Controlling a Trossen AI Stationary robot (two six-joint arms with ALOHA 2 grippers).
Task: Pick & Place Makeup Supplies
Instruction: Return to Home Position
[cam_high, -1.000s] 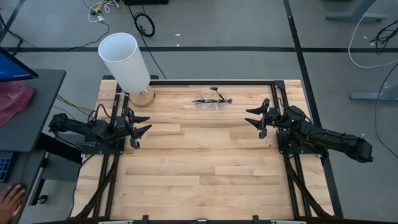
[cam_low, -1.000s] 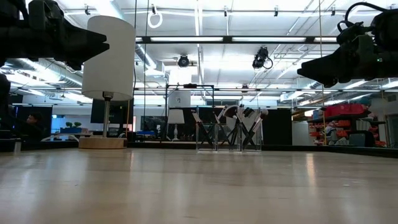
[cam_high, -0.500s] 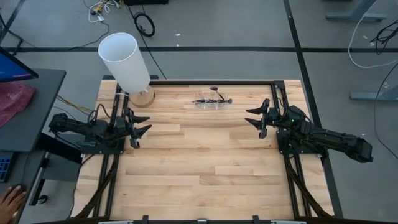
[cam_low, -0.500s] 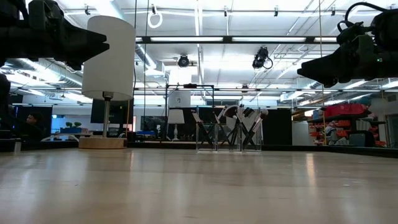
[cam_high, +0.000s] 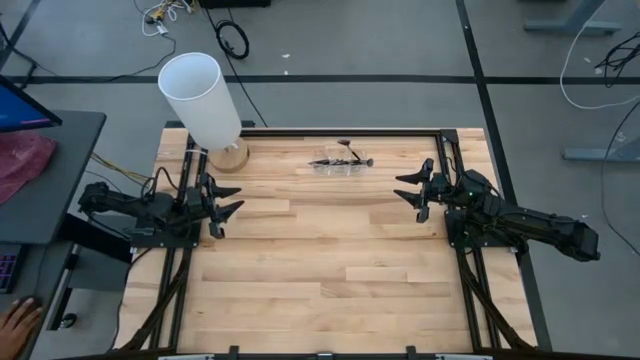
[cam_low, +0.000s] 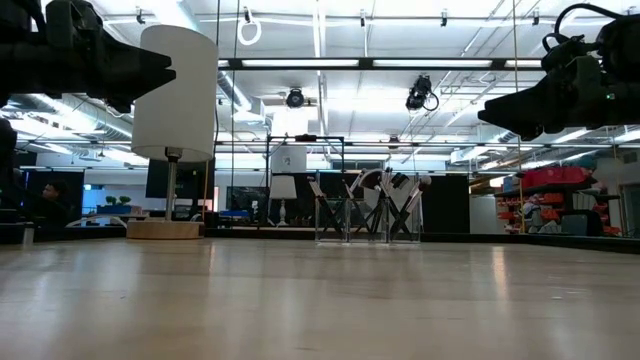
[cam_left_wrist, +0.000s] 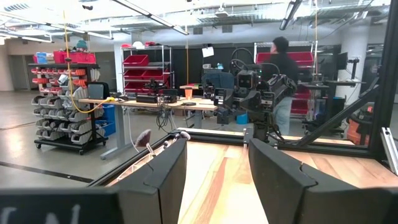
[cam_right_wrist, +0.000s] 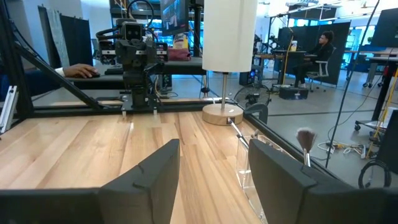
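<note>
**Left gripper (cam_high: 226, 208) and right gripper (cam_high: 406, 187) wide, brushes in the organizer**

High view: the makeup brushes (cam_high: 346, 153) sit in the transparent organizer (cam_high: 330, 165) near the table's (cam_high: 320, 270) far edge, and each gripper hovers at its own side. Low view: the brushes lean crossed inside the organizer, with the grippers raised above the wood. Wrist views: both finger pairs stand well apart. The right wrist view shows a fluffy brush head (cam_right_wrist: 305, 138).

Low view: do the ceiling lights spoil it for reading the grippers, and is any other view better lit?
Low view: bright ceiling strips backlight the left gripper and right gripper into black silhouettes, and the table carries a pale sheen. High view: even light, faint shadows, both grippers plainly open. Right wrist view: the transparent organizer shows mainly by its edge glints.
</note>
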